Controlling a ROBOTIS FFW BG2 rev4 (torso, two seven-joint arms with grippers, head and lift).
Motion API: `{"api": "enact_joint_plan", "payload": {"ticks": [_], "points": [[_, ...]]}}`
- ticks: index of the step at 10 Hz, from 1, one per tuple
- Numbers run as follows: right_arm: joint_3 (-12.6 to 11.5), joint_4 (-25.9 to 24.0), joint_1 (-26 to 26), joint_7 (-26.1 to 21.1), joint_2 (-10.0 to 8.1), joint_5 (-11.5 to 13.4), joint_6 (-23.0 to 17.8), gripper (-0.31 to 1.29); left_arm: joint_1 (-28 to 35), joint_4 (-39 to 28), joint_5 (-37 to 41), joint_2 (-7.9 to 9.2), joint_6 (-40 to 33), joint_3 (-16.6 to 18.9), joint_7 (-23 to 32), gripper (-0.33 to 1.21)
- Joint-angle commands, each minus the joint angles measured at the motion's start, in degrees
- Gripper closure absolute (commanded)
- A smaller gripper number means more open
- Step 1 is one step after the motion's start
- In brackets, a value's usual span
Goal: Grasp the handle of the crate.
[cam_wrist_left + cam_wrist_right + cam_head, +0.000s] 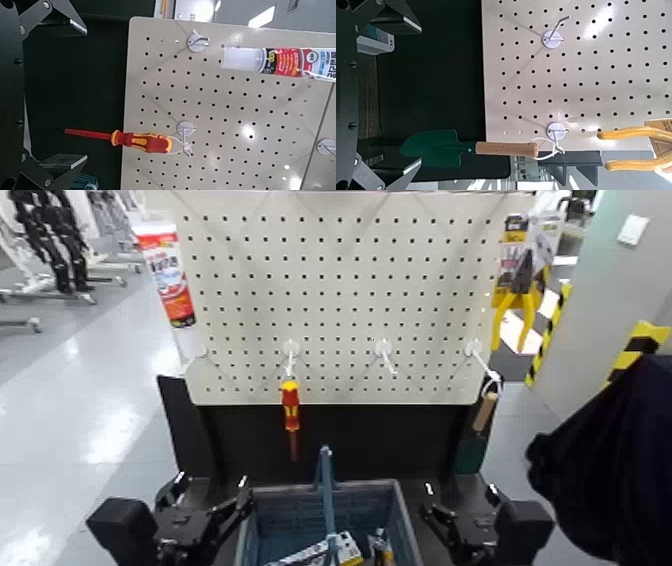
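Note:
The blue-grey crate [300, 515] sits at the bottom centre of the head view, below the pegboard. Its thin blue handle [326, 485] stands upright across its middle. Several small items lie inside the crate. My left gripper [210, 508] rests beside the crate's left wall, apart from the handle. In the left wrist view the left gripper [47, 87] is open, with nothing between its fingers [62, 13]. My right gripper [455, 512] sits beside the crate's right wall. The right wrist view shows the right gripper [383, 91] open and empty too.
A white pegboard [340, 300] rises behind the crate. On it hang a red-yellow screwdriver [290, 415], a sealant tube [166, 275], yellow pliers [518, 295] and a green trowel [478, 435]. A dark cloth shape [610, 460] fills the right edge.

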Motion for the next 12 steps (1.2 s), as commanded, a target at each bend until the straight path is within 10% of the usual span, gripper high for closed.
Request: {"api": "enact_joint_plan", "payload": {"ticks": [1, 5, 12], "points": [[0.1, 0.0, 0.0, 0.0, 0.02, 0.0, 0.0, 0.14, 0.0, 0.0, 0.3, -0.02, 0.3, 0.1, -0.3, 0.18], [0.2, 0.2, -0.1, 0.0, 0.02, -0.1, 0.2, 0.14, -1.3, -0.7, 5.1, 0.07, 5.5, 0.7, -2.8, 0.17], [0.4, 0.3, -0.4, -0.1, -0.16, -0.4, 0.2, 0.14, -9.5, -1.7, 35.9, 5.26, 31.0, 3.1, -6.8, 0.18]]}}
